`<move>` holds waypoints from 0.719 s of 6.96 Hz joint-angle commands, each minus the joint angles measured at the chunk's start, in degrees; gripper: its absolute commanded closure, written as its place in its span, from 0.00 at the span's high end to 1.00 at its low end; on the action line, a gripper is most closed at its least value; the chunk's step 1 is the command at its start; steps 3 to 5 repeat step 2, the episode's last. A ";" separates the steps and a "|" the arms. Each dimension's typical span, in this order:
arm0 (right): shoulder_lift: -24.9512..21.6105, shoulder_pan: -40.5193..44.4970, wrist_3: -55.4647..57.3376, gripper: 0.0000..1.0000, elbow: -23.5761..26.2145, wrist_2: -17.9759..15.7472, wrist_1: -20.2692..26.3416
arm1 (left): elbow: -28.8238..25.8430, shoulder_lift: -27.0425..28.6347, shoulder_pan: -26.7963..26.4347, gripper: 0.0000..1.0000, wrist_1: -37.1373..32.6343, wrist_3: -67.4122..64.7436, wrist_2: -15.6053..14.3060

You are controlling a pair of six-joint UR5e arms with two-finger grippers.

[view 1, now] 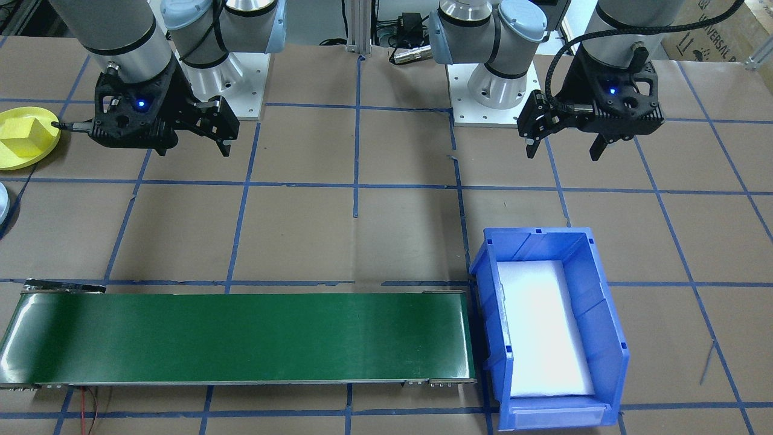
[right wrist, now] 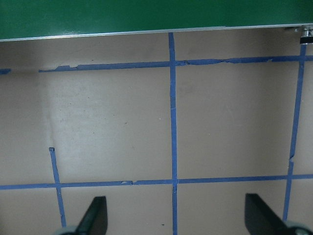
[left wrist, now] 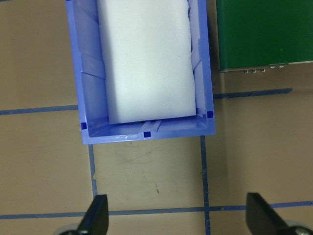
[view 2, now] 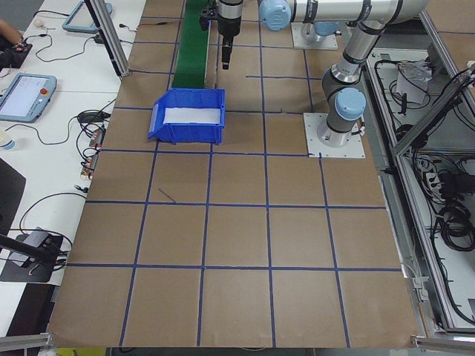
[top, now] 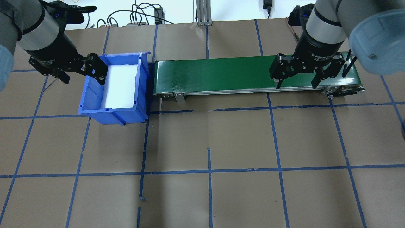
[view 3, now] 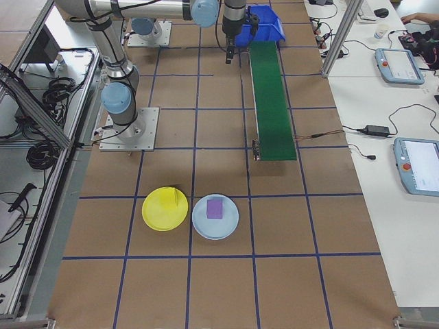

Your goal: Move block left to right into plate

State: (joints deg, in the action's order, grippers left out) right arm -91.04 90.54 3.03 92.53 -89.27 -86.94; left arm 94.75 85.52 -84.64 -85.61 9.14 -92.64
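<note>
Blue bin [top: 114, 85] under my left gripper [top: 80, 71] holds only white foam; conveyor [top: 250, 74] bare; my right gripper [top: 297, 74] hangs beside it – both spread wide, empty. Yellow block [view 1: 24, 138] sits on the yellow plate [view 1: 45, 118] – a further grab could find the purple block on the white plate

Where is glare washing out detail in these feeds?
Front-facing view: the white foam pad in the blue plastic bin is blown out, textureless. Overhead view: the same pad glares. Left wrist view: its grain shows. The green conveyor belt shows mild sheen.
</note>
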 commanded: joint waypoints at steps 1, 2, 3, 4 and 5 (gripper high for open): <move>-0.28 0.16 1.54 1.00 -0.51 -0.20 1.42 | 0.00 0.00 0.00 1.00 0.00 0.00 0.00; -0.28 0.16 1.54 1.00 -0.34 -0.29 1.42 | 0.09 0.00 0.00 1.00 0.00 0.00 0.00; -0.28 0.16 1.54 1.00 -0.34 -0.29 1.42 | 0.09 0.00 0.00 1.00 0.00 0.00 0.00; -0.28 0.16 1.54 1.00 -0.34 -0.29 1.42 | 0.09 0.00 0.00 1.00 0.00 0.00 0.00; -0.28 0.16 1.54 1.00 -0.34 -0.29 1.42 | 0.09 0.00 0.00 1.00 0.00 0.00 0.00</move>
